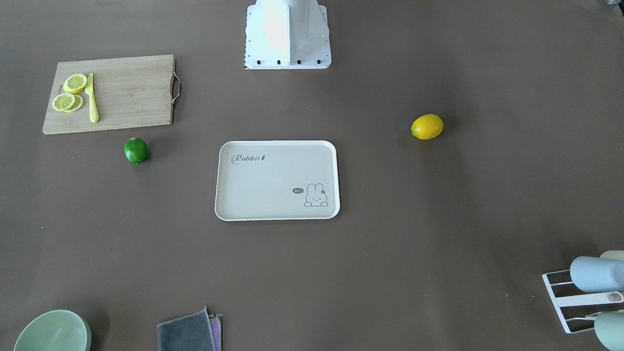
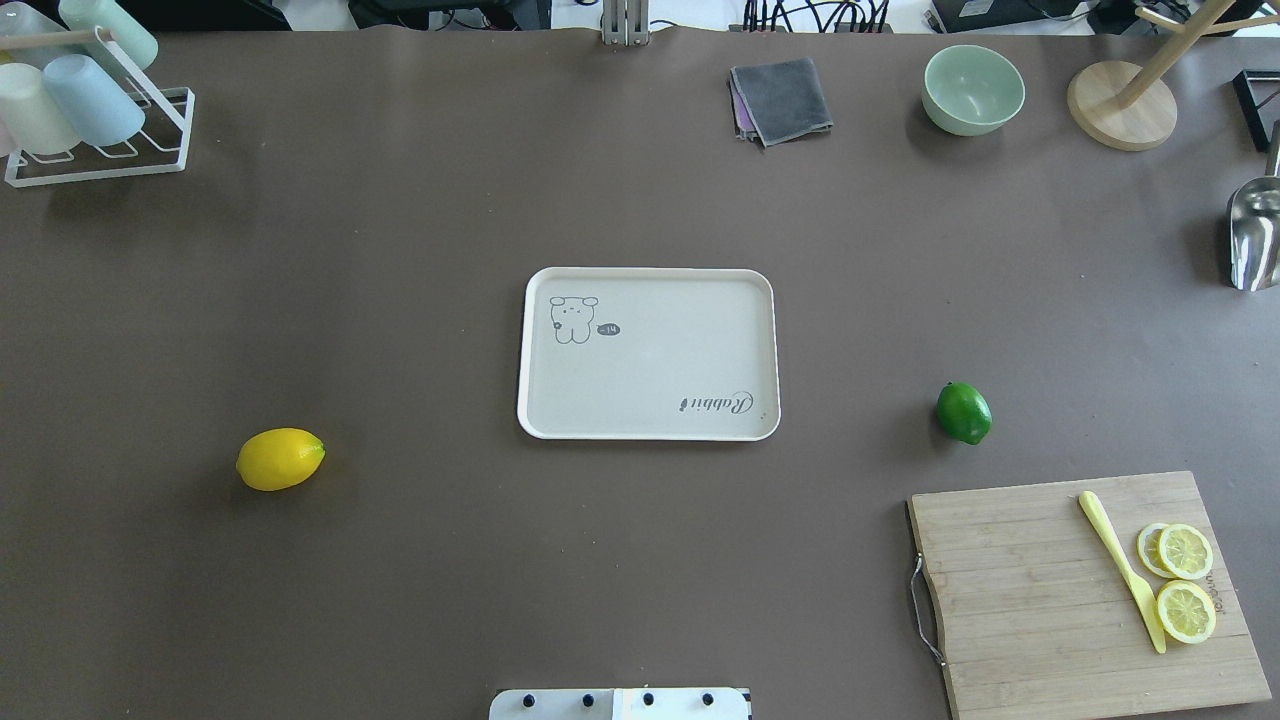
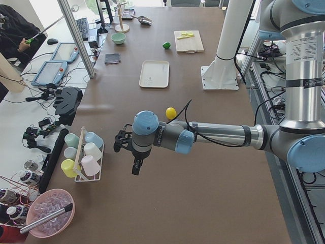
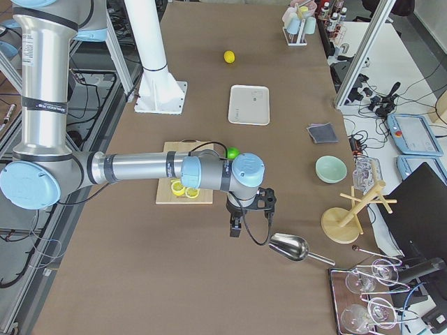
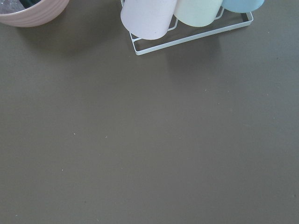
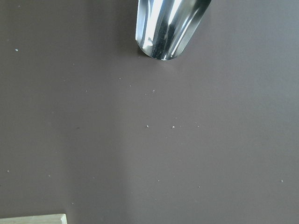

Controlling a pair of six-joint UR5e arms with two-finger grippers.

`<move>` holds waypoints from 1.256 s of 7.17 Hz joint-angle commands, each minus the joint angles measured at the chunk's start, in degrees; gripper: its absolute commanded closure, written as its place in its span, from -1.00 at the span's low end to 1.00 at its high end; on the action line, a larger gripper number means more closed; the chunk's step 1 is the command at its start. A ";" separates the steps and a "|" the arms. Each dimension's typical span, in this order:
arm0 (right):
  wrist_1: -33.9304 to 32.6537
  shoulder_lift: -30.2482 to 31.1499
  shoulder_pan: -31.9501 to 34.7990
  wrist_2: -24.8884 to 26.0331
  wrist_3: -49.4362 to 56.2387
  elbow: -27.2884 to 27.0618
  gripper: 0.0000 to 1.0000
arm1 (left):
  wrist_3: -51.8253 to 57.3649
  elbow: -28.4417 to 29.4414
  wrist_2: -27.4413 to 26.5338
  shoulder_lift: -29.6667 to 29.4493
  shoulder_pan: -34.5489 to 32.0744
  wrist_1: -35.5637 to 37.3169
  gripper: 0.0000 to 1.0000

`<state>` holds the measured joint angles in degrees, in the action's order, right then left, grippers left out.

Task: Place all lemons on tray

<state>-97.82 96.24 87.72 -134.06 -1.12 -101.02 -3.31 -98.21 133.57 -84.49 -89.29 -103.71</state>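
Note:
The beige "Rabbit" tray (image 2: 650, 370) lies bare at the table's middle, also seen in the front-facing view (image 1: 273, 185). The yellow lemon (image 2: 280, 459) lies on the table to the tray's left. The green lemon (image 2: 964, 413) lies to its right, just beyond the cutting board. Neither gripper shows in the overhead or front-facing views. My left gripper (image 3: 136, 166) hangs over the table's left end near the cup rack. My right gripper (image 4: 236, 227) hangs over the right end near the metal scoop. I cannot tell whether either is open or shut.
A wooden cutting board (image 2: 1080, 600) with lemon slices (image 2: 1185, 580) and a yellow knife (image 2: 1120, 568) sits front right. A cup rack (image 2: 90, 110), grey cloth (image 2: 785, 98), green bowl (image 2: 973, 90), wooden stand (image 2: 1120, 105) and metal scoop (image 2: 1255, 235) line the far side.

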 commanded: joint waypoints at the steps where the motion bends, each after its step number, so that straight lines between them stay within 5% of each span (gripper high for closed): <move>1: 0.00 -0.09 0.00 -0.06 -0.03 -0.41 -1.00 | -0.03 0.04 0.02 -0.41 0.09 -0.09 -0.96; 7: 0.09 -2.11 0.00 -0.15 -0.12 -0.85 -1.00 | 0.32 -1.89 0.20 -1.11 0.35 -2.02 -0.96; 9: 0.09 -2.99 0.00 -0.33 -0.29 -2.24 -1.00 | 0.15 -1.55 5.17 -1.46 1.75 -9.53 -0.96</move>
<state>-97.74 93.87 87.71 -134.26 -1.28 -102.32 -2.92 -100.19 135.62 -85.68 -88.33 -108.59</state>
